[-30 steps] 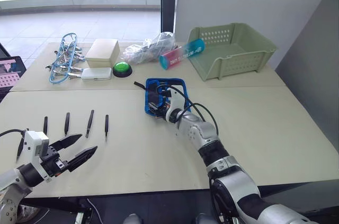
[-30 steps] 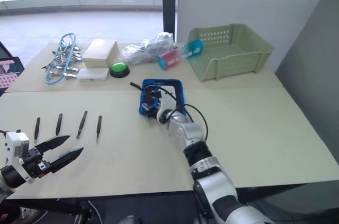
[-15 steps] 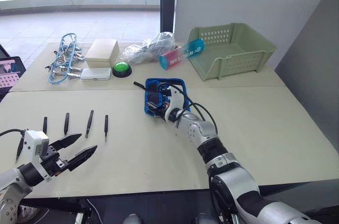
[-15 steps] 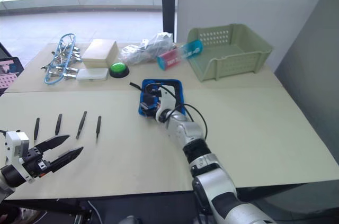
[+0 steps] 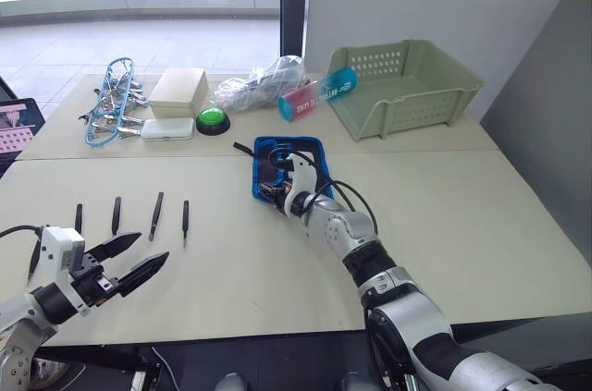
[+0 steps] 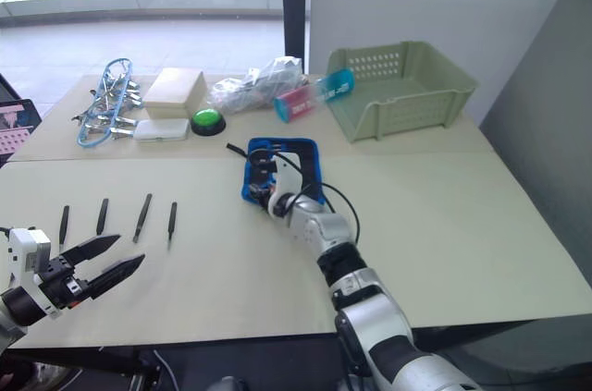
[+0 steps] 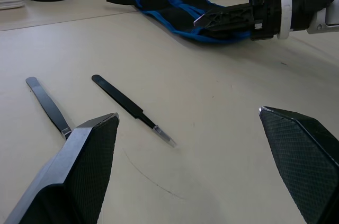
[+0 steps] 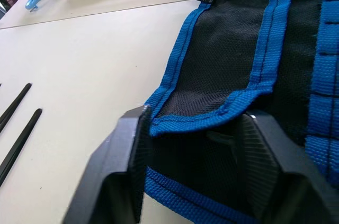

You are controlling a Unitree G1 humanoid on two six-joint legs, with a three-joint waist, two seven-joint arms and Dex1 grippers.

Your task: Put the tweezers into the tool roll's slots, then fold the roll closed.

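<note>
Right wrist view: right gripper straddles the tool roll (blue edge).

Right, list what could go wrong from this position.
1. The right tool straddles the near blue edge of the tool roll. Closing and pulling may drag or bunch the roll instead of laying it flat.
2. Most of the tweezers lie loose on the table, not slotted; if the roll folds now, the slots get covered.
3. The left tool hangs open beside the tweezers; a low sweep could scatter them.
</note>
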